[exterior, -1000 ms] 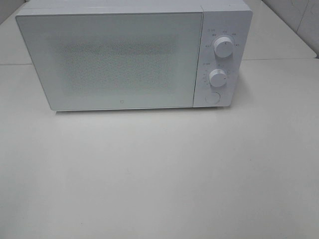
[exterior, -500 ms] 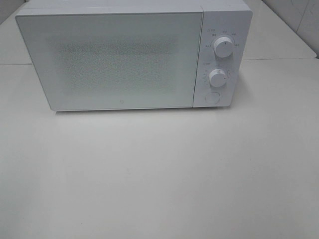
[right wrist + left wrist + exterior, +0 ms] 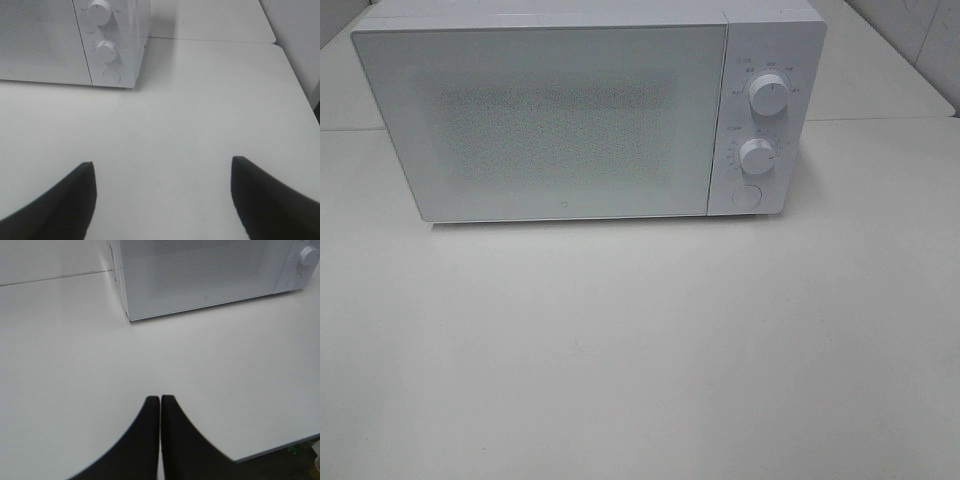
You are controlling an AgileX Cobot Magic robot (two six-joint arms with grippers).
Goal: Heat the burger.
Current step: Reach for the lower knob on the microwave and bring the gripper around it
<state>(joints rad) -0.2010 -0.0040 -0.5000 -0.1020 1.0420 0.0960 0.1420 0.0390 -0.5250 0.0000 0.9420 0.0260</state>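
The burger is not in view in any frame. A white microwave [image 3: 570,110] stands at the back of the white table with its door [image 3: 545,120] closed; it also shows in the left wrist view [image 3: 200,275] and the right wrist view [image 3: 75,40]. Two round knobs [image 3: 768,95] and a round button [image 3: 747,197] sit on its right panel. My left gripper [image 3: 160,399] is shut and empty, held over bare table in front of the microwave's left corner. My right gripper [image 3: 162,167] is open and empty, held over the table to the right of the microwave. Neither gripper shows in the exterior view.
The white table [image 3: 640,350] spreads in front of the microwave. Its near edge shows in the left wrist view [image 3: 280,447]. A second tabletop [image 3: 210,20] joins behind, and the right edge [image 3: 300,85] runs beside a wall.
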